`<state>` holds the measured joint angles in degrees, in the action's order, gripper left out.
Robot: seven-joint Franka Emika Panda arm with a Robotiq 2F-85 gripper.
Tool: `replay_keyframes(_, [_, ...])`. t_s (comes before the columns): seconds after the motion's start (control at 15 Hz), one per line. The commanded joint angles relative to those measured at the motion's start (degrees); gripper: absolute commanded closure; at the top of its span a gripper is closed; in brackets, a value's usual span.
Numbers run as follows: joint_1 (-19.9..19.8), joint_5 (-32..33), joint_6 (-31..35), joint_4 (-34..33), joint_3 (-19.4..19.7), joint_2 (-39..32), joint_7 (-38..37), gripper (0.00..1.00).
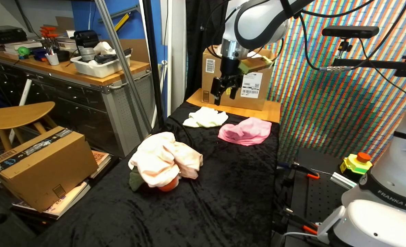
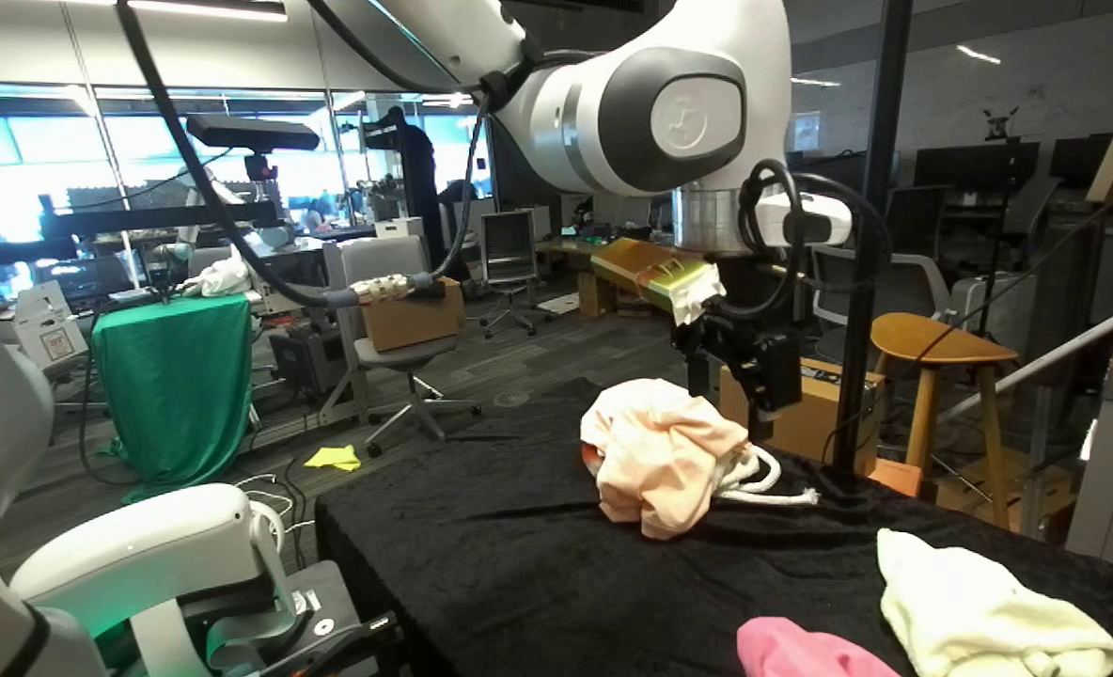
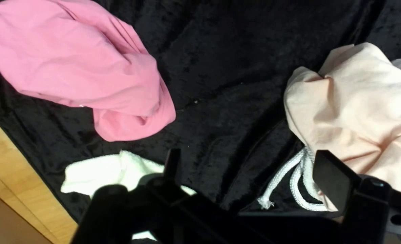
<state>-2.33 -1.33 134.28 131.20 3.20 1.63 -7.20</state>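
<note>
1. The tool (image 1: 225, 98) was held above the desk (image 1: 271, 112), its fingers (image 3: 334, 179) spread wide apart.
2. In the wrist view, the pale green cloth (image 3: 107, 169) was partly hidden by one finger, while the white cord (image 3: 281, 174) and the peach cloth (image 3: 353, 112) were partly hidden by the other.
3. The pale green cloth was laid crumpled on the black cover (image 1: 230, 192), near the desk's bare wooden end.
4. The pink cloth (image 1: 246, 131) was set just beside it, close to the desk edge facing the robot's base (image 1: 384, 219).
5. The peach cloth was bunched toward the opposite long edge; an orange-red object (image 1: 169, 185) and a dark green item (image 1: 135, 180) were partly covered by it.
6. A cardboard box (image 1: 249, 102) was stood on the wooden end.
</note>
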Motion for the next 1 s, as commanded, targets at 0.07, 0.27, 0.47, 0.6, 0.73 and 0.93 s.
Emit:
replay_keyframes(0.07, [-2.0,-3.8,0.9,3.6,1.8,-0.2,3.9,0.0])
replay_keyframes(0.27, [-2.8,-4.3,1.3,5.4,2.3,-1.9,4.1,0.0])
replay_keyframes(0.47, [-3.2,-2.7,1.9,6.4,2.5,-4.1,2.4,0.0])
replay_keyframes(0.6, [-3.2,-0.2,3.1,6.7,2.7,-6.0,-0.3,0.0])
replay_keyframes(0.73, [-3.0,3.1,4.9,7.1,3.1,-7.7,-3.5,0.0])
replay_keyframes(0.93, [-2.2,10.6,7.1,7.2,4.2,-9.9,-9.4,0.0])
